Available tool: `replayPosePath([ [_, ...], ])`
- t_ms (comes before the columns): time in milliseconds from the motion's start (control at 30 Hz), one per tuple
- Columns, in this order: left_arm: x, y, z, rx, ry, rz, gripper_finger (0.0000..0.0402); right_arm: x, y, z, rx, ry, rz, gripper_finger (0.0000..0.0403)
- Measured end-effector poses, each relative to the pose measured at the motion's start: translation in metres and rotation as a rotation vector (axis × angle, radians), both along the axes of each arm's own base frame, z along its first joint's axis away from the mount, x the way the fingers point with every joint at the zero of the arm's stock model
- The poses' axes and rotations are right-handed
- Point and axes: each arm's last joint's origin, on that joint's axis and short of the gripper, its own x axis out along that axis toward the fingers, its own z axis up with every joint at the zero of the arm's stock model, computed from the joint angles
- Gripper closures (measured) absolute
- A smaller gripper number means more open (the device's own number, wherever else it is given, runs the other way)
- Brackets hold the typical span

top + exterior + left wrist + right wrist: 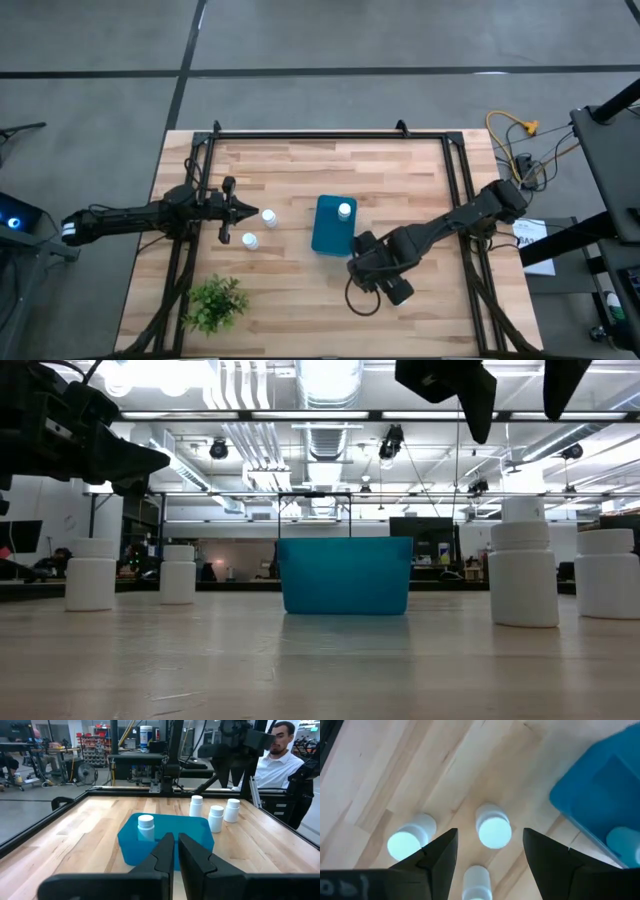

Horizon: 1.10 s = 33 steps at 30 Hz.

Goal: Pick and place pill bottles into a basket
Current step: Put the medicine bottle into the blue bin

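Note:
The teal-blue basket (330, 232) stands mid-table with one white pill bottle (345, 210) upright inside it. Two bottles (269, 216) (249, 240) stand on the table left of the basket, just ahead of my left gripper (252, 212), which is shut, empty and level above the table. Three bottles (196, 805) (216, 817) (232, 810) stand right of the basket. My right gripper (490, 834) hangs open above them, pointing down, its fingers on either side of one bottle (493, 830) without touching it. The arm hides these three in the high view.
A green leafy plant (213, 303) stands at the near left corner. A black frame rail (300, 133) runs around the table. A person (280, 755) sits beyond the table's right side. Bare wood lies near the front edge (300, 320).

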Motion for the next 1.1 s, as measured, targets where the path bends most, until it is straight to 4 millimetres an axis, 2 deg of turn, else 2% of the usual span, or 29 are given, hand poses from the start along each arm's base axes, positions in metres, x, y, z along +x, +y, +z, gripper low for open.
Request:
replayPosePath([
  [367, 0.0, 0.0, 0.0, 0.0, 0.0, 0.0, 0.0394, -0.002, -0.002, -0.036, -0.013, 0.024, 0.013, 0.0188],
  [767, 0.0, 0.0, 0.0, 0.0, 0.0, 0.0, 0.0394, -0.003, -0.009, -0.055, -0.026, 0.023, 0.029, 0.0188],
  [1100, 0.0, 0.0, 0.0, 0.0, 0.0, 0.0, 0.0394, -0.001, -0.019, -0.061, -0.048, 0.028, 0.008, 0.0188],
])
